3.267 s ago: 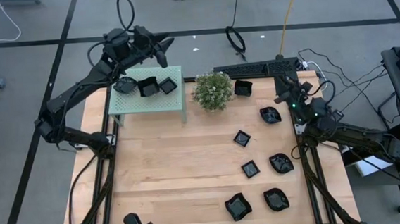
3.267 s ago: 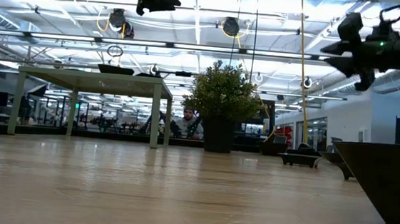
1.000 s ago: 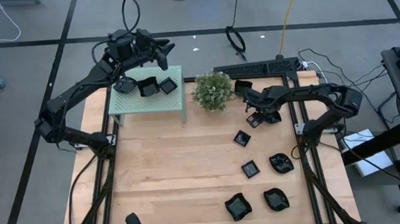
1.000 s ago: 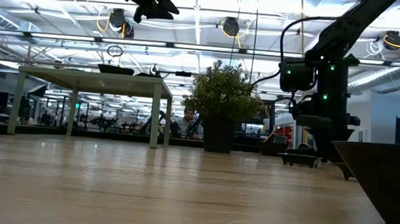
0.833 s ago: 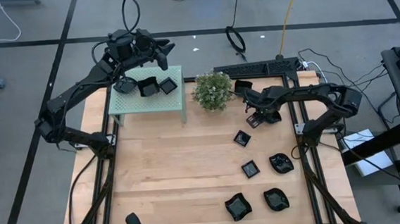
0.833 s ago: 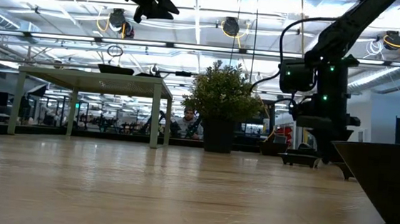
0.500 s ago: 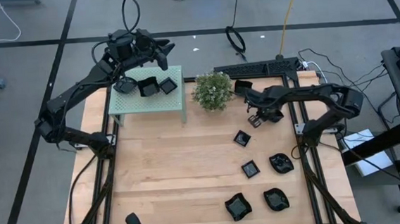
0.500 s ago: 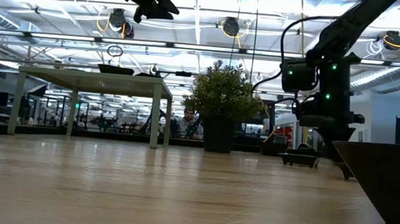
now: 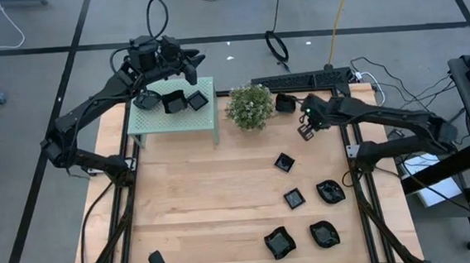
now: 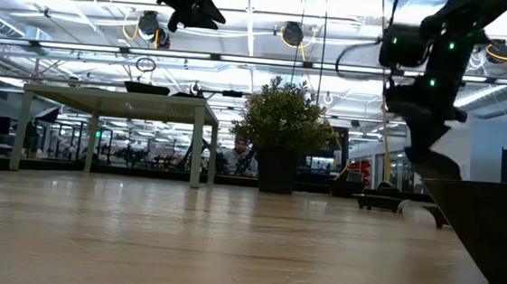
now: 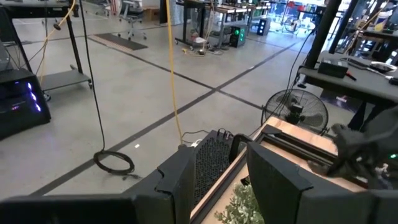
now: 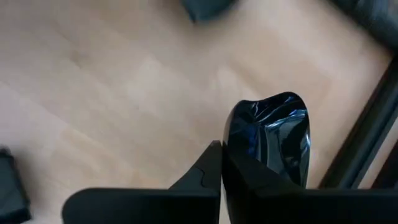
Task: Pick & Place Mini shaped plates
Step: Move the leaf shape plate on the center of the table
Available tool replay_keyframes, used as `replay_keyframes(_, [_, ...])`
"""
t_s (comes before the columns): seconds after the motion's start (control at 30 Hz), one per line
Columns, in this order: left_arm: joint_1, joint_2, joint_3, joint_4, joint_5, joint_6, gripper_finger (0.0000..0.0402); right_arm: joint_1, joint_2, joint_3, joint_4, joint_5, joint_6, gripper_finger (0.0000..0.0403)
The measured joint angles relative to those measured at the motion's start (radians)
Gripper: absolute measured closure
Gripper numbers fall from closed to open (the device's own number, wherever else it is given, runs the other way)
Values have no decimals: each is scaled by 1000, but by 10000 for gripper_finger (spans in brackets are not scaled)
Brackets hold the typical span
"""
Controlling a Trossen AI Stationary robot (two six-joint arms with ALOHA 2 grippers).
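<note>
Right wrist view: right gripper pinched onto rim of a black dish, dish hanging just ahead of fingertips, clear above the table

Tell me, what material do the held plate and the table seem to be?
Plate in the right hand: dark, glossy, with bluish reflections, so probably glazed ceramic or shiny plastic. Table: pale wood with visible plank lines and a matte look.

ten black plates, one potted plant, one green stand.
</note>
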Motion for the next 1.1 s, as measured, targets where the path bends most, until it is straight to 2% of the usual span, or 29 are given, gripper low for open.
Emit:
replay_keyframes(0.2, [0,0,0,0,0,1,254,2,-56,123,92,95,-115,403])
replay_keyframes(0.3, [0,0,0,0,0,0,254,2,-55,196,245,86,-217,403])
replay_keyframes(0.4, [0,0,0,0,0,-4,254,8,-27,252,439,28,-295,403])
replay_keyframes(0.57, [0,-7,0,0,0,-54,254,29,81,306,687,-95,-369,403])
replay_keyframes(0.7, [-1,-30,0,1,1,-58,254,67,212,320,802,-220,-425,403])
replay_keyframes(0.87, [-12,-83,0,7,1,-54,254,122,372,323,944,-224,-553,403])
replay_keyframes(1.1, [-40,-177,1,-9,4,-53,254,225,489,344,1120,-225,-527,403])
